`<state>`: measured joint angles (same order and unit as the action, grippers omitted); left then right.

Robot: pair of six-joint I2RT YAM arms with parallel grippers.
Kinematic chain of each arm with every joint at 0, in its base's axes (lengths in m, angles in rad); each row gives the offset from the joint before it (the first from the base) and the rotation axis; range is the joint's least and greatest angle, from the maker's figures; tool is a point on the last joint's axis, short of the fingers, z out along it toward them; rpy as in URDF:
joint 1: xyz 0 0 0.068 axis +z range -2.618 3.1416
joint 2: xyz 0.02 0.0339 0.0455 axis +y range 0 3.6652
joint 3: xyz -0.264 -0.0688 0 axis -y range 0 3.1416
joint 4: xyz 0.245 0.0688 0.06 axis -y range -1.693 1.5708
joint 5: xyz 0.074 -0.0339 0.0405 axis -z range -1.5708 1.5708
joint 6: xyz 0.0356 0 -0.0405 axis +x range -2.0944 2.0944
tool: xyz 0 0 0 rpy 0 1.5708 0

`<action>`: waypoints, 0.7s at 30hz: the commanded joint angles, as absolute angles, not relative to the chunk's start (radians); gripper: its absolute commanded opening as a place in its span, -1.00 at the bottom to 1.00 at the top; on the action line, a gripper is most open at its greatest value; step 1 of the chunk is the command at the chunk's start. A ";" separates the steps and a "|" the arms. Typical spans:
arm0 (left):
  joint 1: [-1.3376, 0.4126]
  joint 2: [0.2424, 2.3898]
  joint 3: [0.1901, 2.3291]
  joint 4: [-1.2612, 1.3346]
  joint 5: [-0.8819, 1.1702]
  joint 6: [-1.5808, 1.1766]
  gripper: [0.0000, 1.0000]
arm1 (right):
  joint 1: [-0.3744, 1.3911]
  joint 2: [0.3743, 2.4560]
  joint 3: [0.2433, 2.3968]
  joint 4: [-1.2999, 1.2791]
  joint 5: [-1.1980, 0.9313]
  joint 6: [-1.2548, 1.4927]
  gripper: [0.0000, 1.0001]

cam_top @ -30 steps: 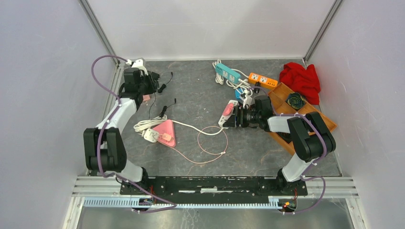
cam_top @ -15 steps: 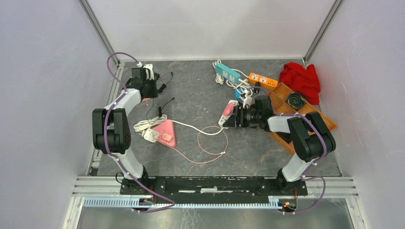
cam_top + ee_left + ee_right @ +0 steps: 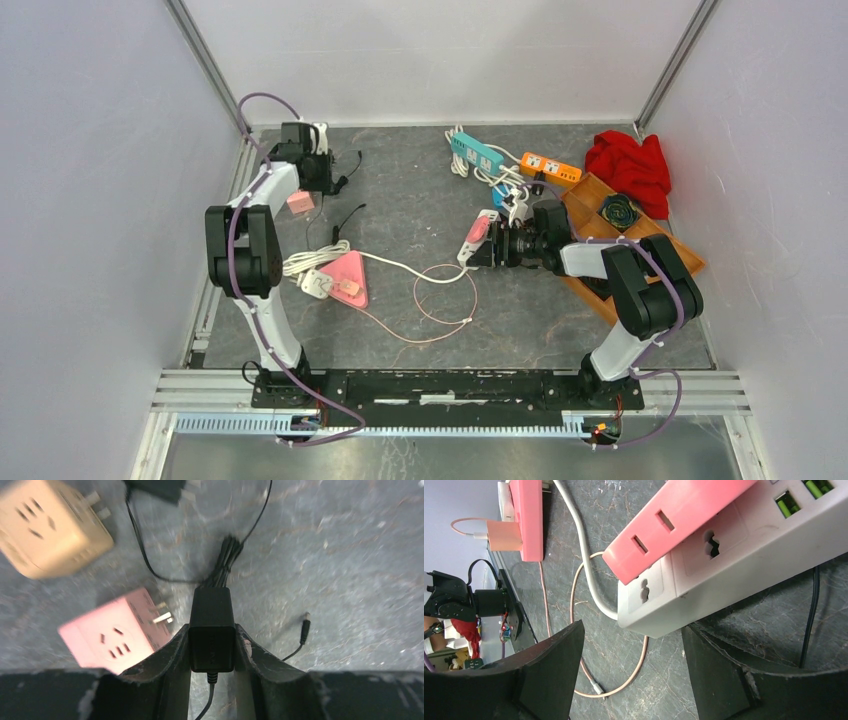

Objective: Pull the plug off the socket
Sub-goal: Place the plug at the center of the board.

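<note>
My left gripper (image 3: 212,632) is shut on a black plug adapter (image 3: 212,615) and holds it above the table; its cord hangs down between the fingers. A pink cube socket (image 3: 115,640) lies just left of and below it, apart from the plug. In the top view the left gripper (image 3: 320,170) is at the far left and the pink cube (image 3: 299,202) lies on the table nearer than it. My right gripper (image 3: 633,630) is open, its jaws on either side of the end of a white and pink power strip (image 3: 724,545), which also shows in the top view (image 3: 478,235).
A beige cube socket (image 3: 50,525) and another black adapter (image 3: 160,487) lie beyond the left gripper. A pink triangular socket (image 3: 347,275), a pink cable loop (image 3: 445,300), teal (image 3: 476,152) and orange (image 3: 550,166) strips, a red cloth (image 3: 630,165) and a wooden tray (image 3: 590,195) are on the table.
My left arm has come down lower and turned with the black plug in its gripper, and the pink cube socket now lies uncovered on the table. The right arm has not moved.
</note>
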<state>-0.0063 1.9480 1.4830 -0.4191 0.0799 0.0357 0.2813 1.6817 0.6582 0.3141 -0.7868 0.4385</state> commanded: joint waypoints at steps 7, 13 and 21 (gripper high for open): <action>-0.017 1.950 1.858 -0.446 0.100 0.033 -0.83 | 0.284 1.676 0.709 0.327 -0.806 0.400 0.59; -0.017 2.000 1.950 -0.426 0.172 -0.025 -0.77 | 0.285 1.678 0.713 0.323 -0.811 0.393 0.59; -0.017 2.094 1.832 -0.424 0.289 -0.046 -0.76 | 0.284 1.683 0.715 0.323 -0.821 0.394 0.59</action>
